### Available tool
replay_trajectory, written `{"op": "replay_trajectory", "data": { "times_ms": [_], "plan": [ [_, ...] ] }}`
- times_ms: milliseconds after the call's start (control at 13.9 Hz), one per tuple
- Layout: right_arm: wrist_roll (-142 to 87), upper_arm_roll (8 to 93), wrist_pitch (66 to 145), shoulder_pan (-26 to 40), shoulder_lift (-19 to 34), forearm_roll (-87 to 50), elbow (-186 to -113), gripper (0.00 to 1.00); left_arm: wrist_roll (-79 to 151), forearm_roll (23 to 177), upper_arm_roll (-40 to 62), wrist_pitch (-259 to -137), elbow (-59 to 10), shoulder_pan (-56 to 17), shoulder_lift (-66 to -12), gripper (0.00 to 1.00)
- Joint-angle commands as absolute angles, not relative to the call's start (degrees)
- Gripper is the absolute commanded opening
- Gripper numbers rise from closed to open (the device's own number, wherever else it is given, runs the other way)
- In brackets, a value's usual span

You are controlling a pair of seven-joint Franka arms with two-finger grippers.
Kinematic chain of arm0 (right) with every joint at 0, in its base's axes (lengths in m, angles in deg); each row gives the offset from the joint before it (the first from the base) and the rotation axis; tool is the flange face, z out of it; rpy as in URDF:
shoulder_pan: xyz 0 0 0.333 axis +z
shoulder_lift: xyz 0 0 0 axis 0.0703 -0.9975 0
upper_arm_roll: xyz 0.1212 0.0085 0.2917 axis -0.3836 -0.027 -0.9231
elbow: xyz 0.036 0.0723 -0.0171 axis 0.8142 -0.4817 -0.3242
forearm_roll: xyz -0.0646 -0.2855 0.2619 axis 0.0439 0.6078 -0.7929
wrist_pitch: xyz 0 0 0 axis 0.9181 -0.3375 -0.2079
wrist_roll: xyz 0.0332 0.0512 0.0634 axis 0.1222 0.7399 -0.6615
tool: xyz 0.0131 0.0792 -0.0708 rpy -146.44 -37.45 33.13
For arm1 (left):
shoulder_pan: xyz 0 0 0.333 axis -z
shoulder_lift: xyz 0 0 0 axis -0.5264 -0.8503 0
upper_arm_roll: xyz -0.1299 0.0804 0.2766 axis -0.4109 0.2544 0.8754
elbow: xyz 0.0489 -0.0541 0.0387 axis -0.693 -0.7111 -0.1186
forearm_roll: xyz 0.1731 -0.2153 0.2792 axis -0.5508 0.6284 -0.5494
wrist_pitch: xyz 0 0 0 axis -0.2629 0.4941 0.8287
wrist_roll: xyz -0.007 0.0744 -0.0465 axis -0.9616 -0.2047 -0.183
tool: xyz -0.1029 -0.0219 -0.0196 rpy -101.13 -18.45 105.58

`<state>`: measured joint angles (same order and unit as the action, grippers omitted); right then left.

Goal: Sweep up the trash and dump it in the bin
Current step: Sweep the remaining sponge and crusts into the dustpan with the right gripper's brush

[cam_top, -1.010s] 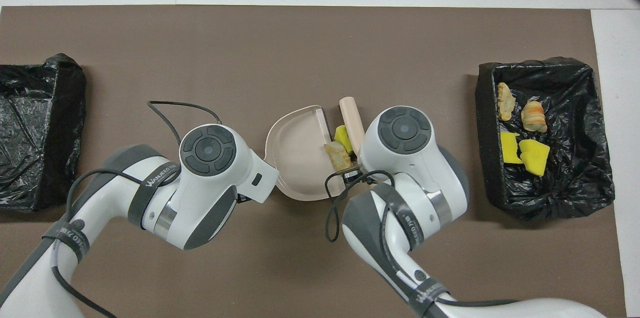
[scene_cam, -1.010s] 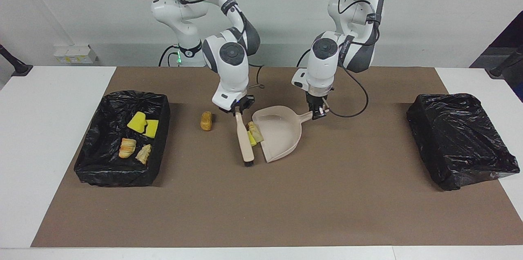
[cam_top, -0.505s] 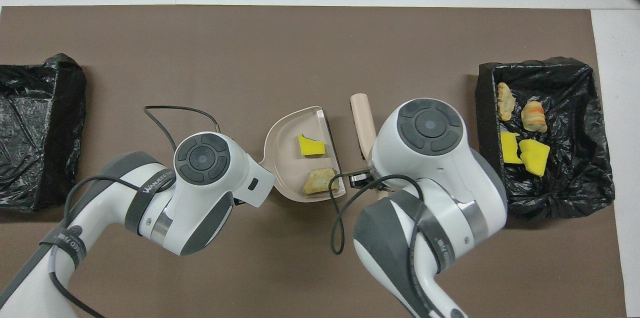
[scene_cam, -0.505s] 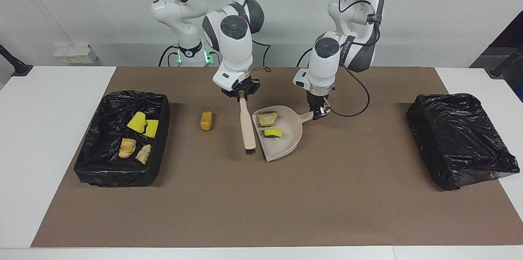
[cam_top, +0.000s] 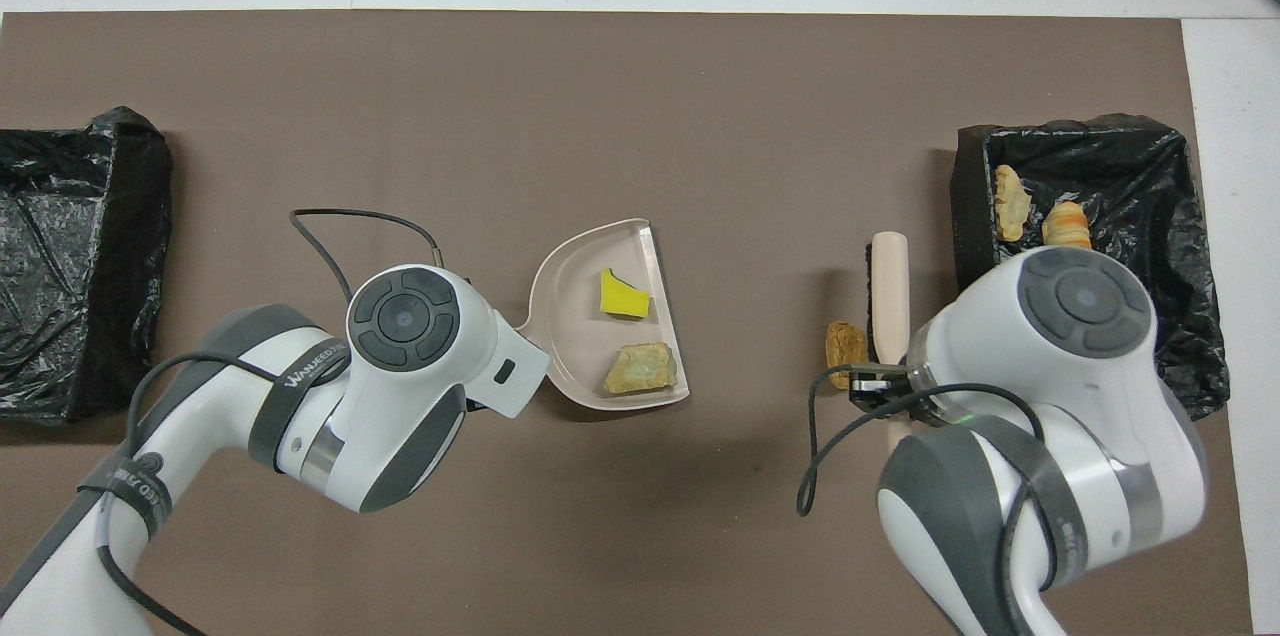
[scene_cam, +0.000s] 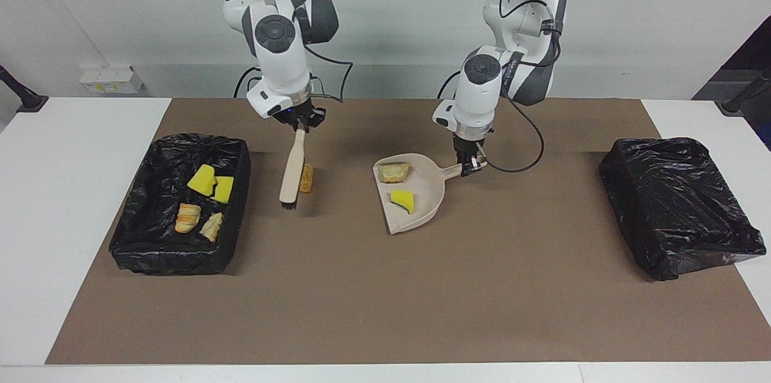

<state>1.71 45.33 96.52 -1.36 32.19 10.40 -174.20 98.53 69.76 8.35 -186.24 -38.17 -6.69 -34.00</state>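
Note:
My left gripper (scene_cam: 471, 167) is shut on the handle of the beige dustpan (scene_cam: 421, 217), which rests on the brown mat mid-table. In the pan lie two pieces of trash, a yellow sponge bit (scene_cam: 402, 199) (cam_top: 623, 294) and a tan lump (scene_cam: 394, 172) (cam_top: 641, 368). My right gripper (scene_cam: 299, 126) is shut on the beige brush (scene_cam: 291, 172) (cam_top: 889, 291), which hangs slanted with its bristles low over the mat. A loose tan-orange lump (scene_cam: 308, 179) (cam_top: 846, 344) lies on the mat right beside the brush, on its dustpan side. The black-lined bin (scene_cam: 171, 259) (cam_top: 968, 216) holds several trash bits.
A second black-lined bin (scene_cam: 680, 232) (cam_top: 80, 316) sits at the left arm's end of the table. The left arm's cable (scene_cam: 524, 160) loops over the mat near the dustpan handle. White table (scene_cam: 60, 190) borders the mat.
The right gripper carried the brush from the dustpan's mouth toward the right arm's end, up to the loose lump. The two pieces went from the pan's lip into the pan. The left gripper stayed.

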Motion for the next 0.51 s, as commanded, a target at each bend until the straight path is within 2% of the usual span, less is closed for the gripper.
{"op": "replay_trajectory", "data": {
  "times_ms": [0, 144, 216, 433],
  "plan": [
    [-1.2, 44.8, 105.1, -3.2, 38.2, 10.3, -185.9, 0.0, 99.2, 69.7, 8.8, -186.5, -40.9, -5.7, -32.1, 0.0],
    [-1.1, 44.6, 105.6, -2.5, 37.1, 9.6, -186.5, 0.0, 99.1, 69.7, 8.8, -186.1, -41.2, -4.8, -31.5, 0.0],
    [-0.9, 44.4, 107.1, -2.0, 34.9, 9.4, -186.5, 0.0, 98.6, 69.7, 8.8, -185.8, -41.4, -4.5, -31.3, 0.0],
    [3.0, 44.4, 112.0, 5.6, 28.3, 5.1, -183.2, 0.0, 96.4, 69.7, 8.8, -185.5, -42.5, -3.5, -30.5, 0.0]
  ]
}}
